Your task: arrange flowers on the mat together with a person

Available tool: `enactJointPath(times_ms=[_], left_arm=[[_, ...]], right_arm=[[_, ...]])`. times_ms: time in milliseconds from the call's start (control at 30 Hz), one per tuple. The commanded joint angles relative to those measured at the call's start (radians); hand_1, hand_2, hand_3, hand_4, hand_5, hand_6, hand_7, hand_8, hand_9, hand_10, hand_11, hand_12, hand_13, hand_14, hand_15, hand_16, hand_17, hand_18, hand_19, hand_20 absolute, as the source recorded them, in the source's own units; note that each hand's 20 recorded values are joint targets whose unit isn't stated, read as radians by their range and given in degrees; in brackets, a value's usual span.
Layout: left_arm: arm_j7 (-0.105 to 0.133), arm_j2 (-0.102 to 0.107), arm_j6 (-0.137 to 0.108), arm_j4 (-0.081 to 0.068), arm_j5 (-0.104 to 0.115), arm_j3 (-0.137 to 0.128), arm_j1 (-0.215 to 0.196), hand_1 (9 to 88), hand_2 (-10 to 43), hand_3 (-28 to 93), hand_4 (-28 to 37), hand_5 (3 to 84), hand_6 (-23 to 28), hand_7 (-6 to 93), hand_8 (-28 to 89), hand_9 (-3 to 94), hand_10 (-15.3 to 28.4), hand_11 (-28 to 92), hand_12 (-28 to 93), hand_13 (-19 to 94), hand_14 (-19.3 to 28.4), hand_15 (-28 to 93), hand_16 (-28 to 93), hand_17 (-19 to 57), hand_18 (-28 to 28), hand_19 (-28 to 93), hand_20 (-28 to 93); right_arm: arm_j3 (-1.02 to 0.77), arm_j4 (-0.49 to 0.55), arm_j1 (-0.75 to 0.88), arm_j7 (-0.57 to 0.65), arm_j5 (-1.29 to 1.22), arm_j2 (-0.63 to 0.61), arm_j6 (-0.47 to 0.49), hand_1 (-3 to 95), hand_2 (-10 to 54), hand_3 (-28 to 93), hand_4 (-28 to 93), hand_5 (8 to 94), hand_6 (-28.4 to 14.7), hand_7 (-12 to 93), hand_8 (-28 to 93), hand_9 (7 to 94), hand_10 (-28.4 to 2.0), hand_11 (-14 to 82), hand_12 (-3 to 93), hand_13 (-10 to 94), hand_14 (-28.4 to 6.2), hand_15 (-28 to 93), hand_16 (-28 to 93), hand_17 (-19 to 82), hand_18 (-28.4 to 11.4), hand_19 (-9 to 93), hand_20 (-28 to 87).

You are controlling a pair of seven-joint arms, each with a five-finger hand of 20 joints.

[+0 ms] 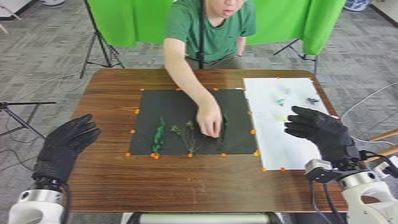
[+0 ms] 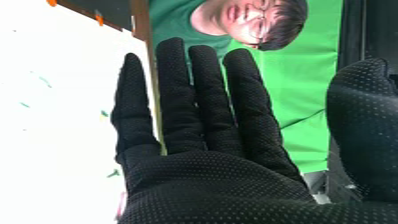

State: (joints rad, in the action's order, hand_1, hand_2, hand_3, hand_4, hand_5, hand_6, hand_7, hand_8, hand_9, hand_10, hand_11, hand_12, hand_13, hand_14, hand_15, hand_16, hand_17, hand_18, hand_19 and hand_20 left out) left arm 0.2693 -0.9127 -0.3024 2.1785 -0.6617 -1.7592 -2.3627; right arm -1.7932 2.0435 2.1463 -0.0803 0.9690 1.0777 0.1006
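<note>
"Where are the stems from the robot's fingers?"

"On the dark mat, between the left hand and right hand, well apart from both. Left fingers loosely bent, right ones nearly straight; both hands empty. The person's hand is just beside the rightmost stem."

"Count?"

"Three stems, seemingly; one mat; one white sheet. Green bits near the right fingertips: several, too small to count surely."

Black mat, white sheet, green shirt, brown table, pale-dotted black glove
</note>
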Motion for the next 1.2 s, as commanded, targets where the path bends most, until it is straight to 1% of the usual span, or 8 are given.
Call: enactJointPath(times_ms=[33,167,367,567,700,867,1067,1200], left_arm=[[0.002,-0.006,-0.002,0.002,-0.001,-0.004,-0.015,29.7,6.8,71,-21.6,43.0,5.4,24.9,-10,35.1,15.4,35,17,30,17.2,46,0,-2.3,23.9,56,9],[0.007,-0.008,-0.015,0.007,0.005,-0.014,-0.027,29.7,6.9,71,-21.6,43.1,5.4,24.9,-10,35.1,15.4,35,17,30,17.1,46,0,-2.2,23.8,56,9],[-0.009,-0.009,0.012,-0.003,-0.010,-0.002,0.005,29.8,6.8,71,-21.6,43.1,5.4,24.9,-10,35.3,15.5,35,17,30,17.2,46,0,-2.3,23.8,56,9],[-0.006,-0.020,-0.005,0.011,-0.003,-0.019,-0.037,29.8,6.8,71,-21.6,43.1,5.4,24.8,-10,35.3,15.5,35,17,30,17.2,46,0,-2.3,23.8,56,8],[-0.006,-0.008,0.009,0.000,-0.009,-0.007,-0.004,29.8,6.8,71,-21.6,43.1,5.4,24.8,-10,35.3,15.5,35,17,30,17.2,46,0,-2.3,23.8,56,9],[-0.006,-0.016,0.002,0.011,-0.001,-0.020,-0.040,29.8,6.8,71,-21.7,43.2,5.4,24.8,-10,35.4,15.4,35,17,30,17.3,46,0,-2.3,23.8,56,9],[-0.012,0.001,0.018,-0.001,-0.014,-0.014,-0.005,29.7,6.8,71,-21.6,43.4,5.5,24.8,-10,35.6,15.5,35,17,31,17.3,46,0,-2.3,23.8,56,9],[-0.012,-0.014,0.008,0.006,-0.003,-0.019,-0.032,29.7,7.0,71,-21.7,43.3,5.5,24.6,-10,35.6,15.5,35,17,31,17.5,46,0,-2.3,23.8,56,9]], right_arm=[[-0.005,0.004,0.002,0.000,0.005,0.000,0.000,15.8,3.9,86,-23,47.6,-5.4,17,-8,48.3,-15.8,16.1,22.9,41,-14.2,30,24,14,-22.1,49,26],[0.006,-0.004,-0.013,0.006,0.007,0.002,0.002,15.8,3.9,86,-23,47.6,-5.4,17,-8,48.4,-15.7,16.1,22.9,41,-14.2,30,24,14,-22.1,49,26],[0.000,-0.004,-0.016,0.003,0.006,-0.009,-0.003,15.8,4.0,86,-23,47.7,-5.4,16,-8,48.4,-15.7,16.1,22.9,41,-14.1,30,24,14,-22.1,49,26],[0.004,-0.009,-0.022,0.015,0.024,0.010,0.037,15.8,4.0,86,-23,47.7,-5.5,16,-8,48.4,-15.8,16.1,22.9,41,-14.1,30,24,14,-22.1,50,26],[-0.007,-0.002,-0.008,0.009,0.017,0.001,0.023,15.8,4.0,86,-23,47.6,-5.5,16,-8,48.5,-15.7,16.1,22.9,41,-14.1,30,24,14,-22.1,49,26],[0.003,-0.008,-0.017,0.011,0.022,0.007,0.038,15.8,4.0,86,-23,47.6,-5.4,16,-8,48.9,-15.8,16.2,22.9,42,-14.2,30,24,14,-22.1,49,26],[0.001,-0.007,-0.021,-0.004,0.024,-0.021,0.010,15.8,3.9,86,-23,47.6,-5.4,16,-8,49.4,-15.7,16.5,22.9,42,-14.0,31,23,14,-22.1,49,26],[0.011,-0.014,-0.025,0.011,0.031,-0.010,0.027,16.0,3.7,86,-23,47.7,-5.4,16,-8,49.4,-15.8,16.6,22.9,42,-14.0,31,24,14,-22.1,49,26]])
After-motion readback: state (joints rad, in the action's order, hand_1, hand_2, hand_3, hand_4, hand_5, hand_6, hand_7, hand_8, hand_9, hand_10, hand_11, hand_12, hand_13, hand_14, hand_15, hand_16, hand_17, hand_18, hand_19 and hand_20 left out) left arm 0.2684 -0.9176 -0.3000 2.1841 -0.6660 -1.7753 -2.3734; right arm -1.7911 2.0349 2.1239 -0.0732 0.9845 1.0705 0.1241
